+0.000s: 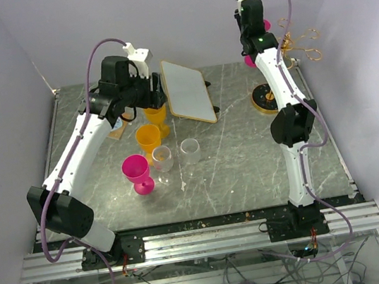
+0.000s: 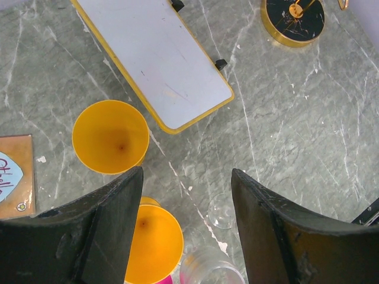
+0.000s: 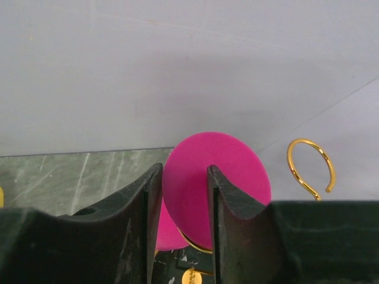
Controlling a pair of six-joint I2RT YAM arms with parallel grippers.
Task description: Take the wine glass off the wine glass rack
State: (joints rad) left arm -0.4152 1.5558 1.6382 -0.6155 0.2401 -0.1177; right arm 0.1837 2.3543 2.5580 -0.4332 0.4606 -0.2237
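A pink wine glass (image 3: 228,171) hangs on the wine glass rack at the back right. Its round foot faces my right wrist camera, and part of the bowl shows lower left. My right gripper (image 3: 180,168) is right in front of the foot, jaws a narrow gap apart; no grip shows. In the top view the right gripper (image 1: 254,21) is raised beside the rack's gold loops (image 1: 299,40), pink glass (image 1: 267,25) next to it. An empty gold ring (image 3: 308,165) shows to the right. The rack's dark round base (image 1: 264,98) (image 2: 294,21) stands on the table. My left gripper (image 1: 147,95) (image 2: 186,174) is open and empty.
Under the left gripper stand two orange glasses (image 2: 110,136) (image 2: 155,242), a clear cup (image 2: 210,269) and a yellow-framed whiteboard (image 2: 154,59). In the top view a pink glass (image 1: 136,170) and two clear cups (image 1: 162,158) (image 1: 190,149) stand mid-table. Walls close in at back and right.
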